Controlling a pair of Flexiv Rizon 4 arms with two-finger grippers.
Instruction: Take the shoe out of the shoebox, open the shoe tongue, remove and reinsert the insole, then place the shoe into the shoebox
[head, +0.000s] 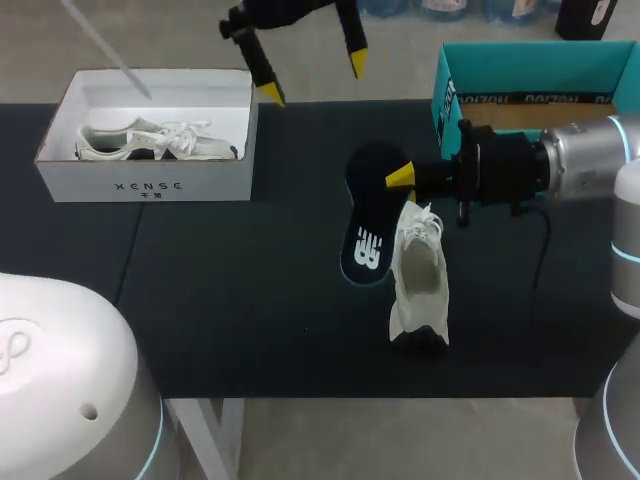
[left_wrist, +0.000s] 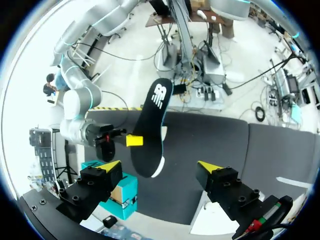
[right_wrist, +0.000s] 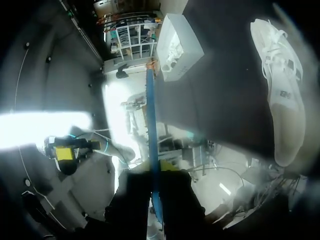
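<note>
Right gripper (head: 392, 178), centre right, clamped on dark insole (head: 366, 230) raised off table (head: 250, 300), white shoe (head: 419, 290) lying just beside it, lower centre, left gripper (head: 313, 78) spread wide, top centre, shoebox (head: 150, 186) upper left.

At mid frame in the head view, the insole (head: 368, 215) hides one finger of the right gripper (head: 398, 180). The teal box (head: 530, 68) is cut off at the upper right edge. At upper left, the white box (head: 100, 185) wall hides part of a shoe (head: 150, 140).
</note>
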